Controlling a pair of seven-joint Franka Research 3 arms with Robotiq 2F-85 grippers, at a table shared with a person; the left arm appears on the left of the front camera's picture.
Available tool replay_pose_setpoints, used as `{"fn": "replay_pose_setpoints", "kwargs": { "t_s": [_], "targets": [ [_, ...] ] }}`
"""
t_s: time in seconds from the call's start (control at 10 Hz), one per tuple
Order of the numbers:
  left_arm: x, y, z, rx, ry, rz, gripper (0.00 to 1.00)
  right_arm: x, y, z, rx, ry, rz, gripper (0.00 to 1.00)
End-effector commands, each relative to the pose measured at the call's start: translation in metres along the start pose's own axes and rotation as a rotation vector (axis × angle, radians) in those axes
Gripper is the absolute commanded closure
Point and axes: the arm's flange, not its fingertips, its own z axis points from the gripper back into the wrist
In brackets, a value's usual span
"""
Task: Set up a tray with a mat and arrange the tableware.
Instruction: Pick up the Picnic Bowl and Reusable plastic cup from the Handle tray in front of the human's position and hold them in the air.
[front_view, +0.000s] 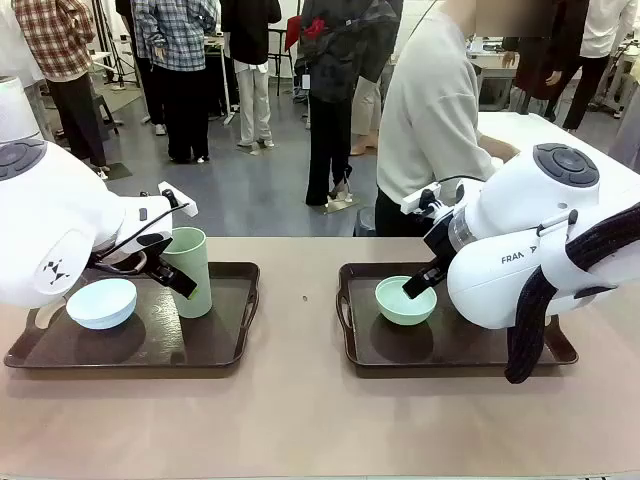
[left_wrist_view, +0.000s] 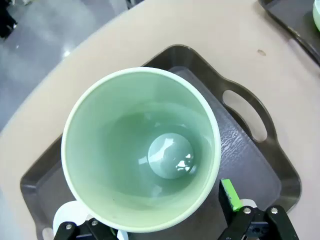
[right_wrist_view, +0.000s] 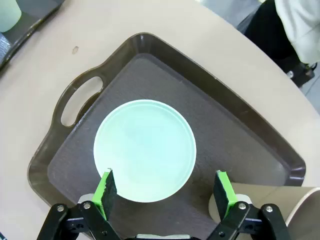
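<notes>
On the tan worktop (front_view: 300, 410) the left tray (front_view: 225, 340) serves as the marker; it is dark brown, and a thin clear mat (left_wrist_view: 235, 150) lies inside it. Toward that tray's right end stands the light green cup (front_view: 190, 262), upright and empty. The pale blue bowl (front_view: 101, 302) sits at the tray's left end, just beside the cup. The left claw (left_wrist_view: 150, 205) reaches down over the cup with its fingers wide apart on either side; one green pad (left_wrist_view: 230, 195) stands just off the cup's wall, and the other is hidden under the rim. Well to the right of the left tray lies a second tray (front_view: 460, 345) with a dark textured mat (right_wrist_view: 225, 130); the mint green bowl (front_view: 405, 303) rests on that mat at the end nearest the left tray. The right claw (right_wrist_view: 165, 192) hangs over the bowl's edge, fingers spread apart and holding nothing. Part of a tan cup rim (right_wrist_view: 300, 200) shows close beside one finger. A person (front_view: 430, 110) stands beyond the worktop.
</notes>
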Motion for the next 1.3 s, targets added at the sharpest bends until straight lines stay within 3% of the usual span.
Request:
{"fn": "replay_pose_setpoints", "kwargs": {
  "t_s": [0.0, 1.1, 1.2],
  "targets": [
    [0.000, 0.000, 0.000, 0.000, 0.000, 0.000, 0.00, 0.000, 0.000, 0.000, 0.000, 0.000, 0.000, 0.00],
    [0.000, 0.000, 0.000, 0.000, 0.000, 0.000, 0.00, 0.000, 0.000, 0.000, 0.000, 0.000, 0.000, 0.00],
    [0.000, 0.000, 0.000, 0.000, 0.000, 0.000, 0.00, -0.002, 0.004, 0.013, 0.004, 0.039, -0.027, 0.00]
  ]
}}
